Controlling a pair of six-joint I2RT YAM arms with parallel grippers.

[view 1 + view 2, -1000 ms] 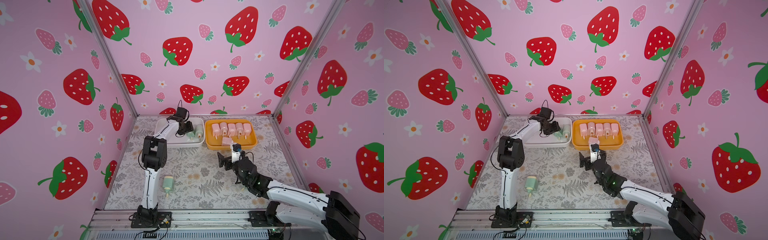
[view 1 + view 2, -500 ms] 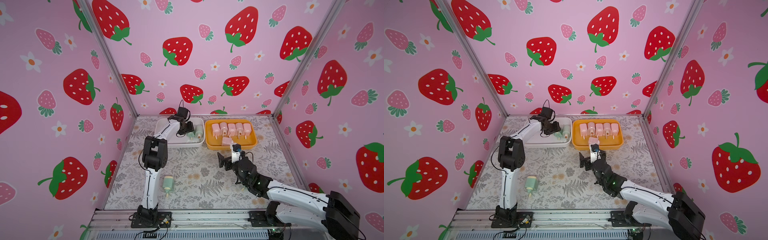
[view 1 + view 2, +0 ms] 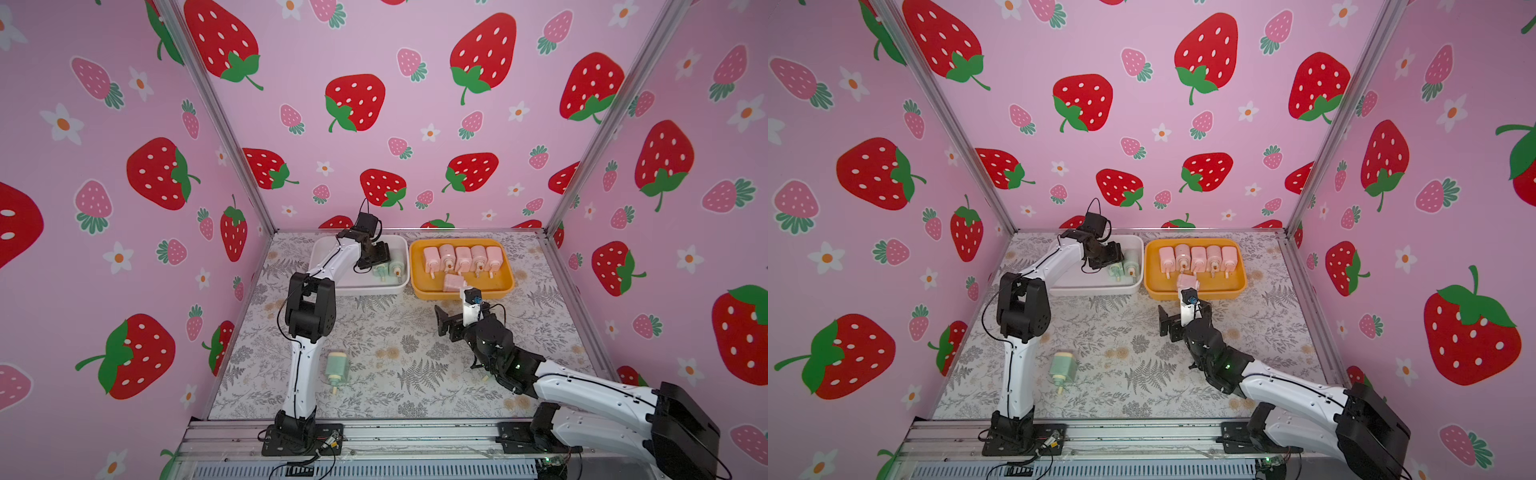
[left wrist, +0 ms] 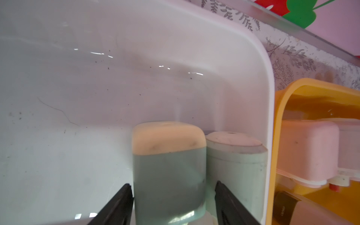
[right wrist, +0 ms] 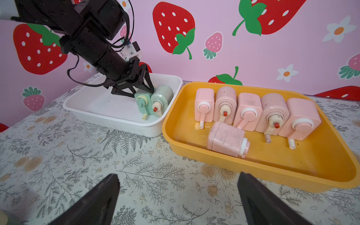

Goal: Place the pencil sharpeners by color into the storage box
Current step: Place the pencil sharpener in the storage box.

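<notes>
3 mint sharpeners show, and 6 pink ones. Furthest left, 1 loose mint sharpener (image 3: 337, 368) lies alone on the floral table (image 3: 395, 332) near my left arm's base, not yet sorted.

Next comes the white tray (image 3: 357, 291), with the 2 other mint ones side by side at its end nearest the orange tray (image 5: 253, 173). My left gripper (image 4: 173, 185) straddles the mint sharpener (image 4: 169, 165) further from that end. My left fingers (image 4: 116, 206) are spread just wider than its body, with a sliver of gap on each side. So I judge I am setting it down, not pinching it. To do this well, I should open a touch more and lift straight back along my fingers. That way neither pad drags it or nudges its neighbour (image 4: 235, 161) just beside it.

Further right, the orange tray holds 5 pink sharpeners (image 5: 247, 111) in a row, and 1 pink sharpener (image 5: 227, 139) lies across in front of them. My right gripper (image 5: 178, 175) hangs over bare table just before that tray, fingers wide apart and empty.

No brand or label is readable on the sharpeners or trays. A dark strip (image 4: 282, 211) in the left wrist view carries tiny letters, too blurred to read.
</notes>
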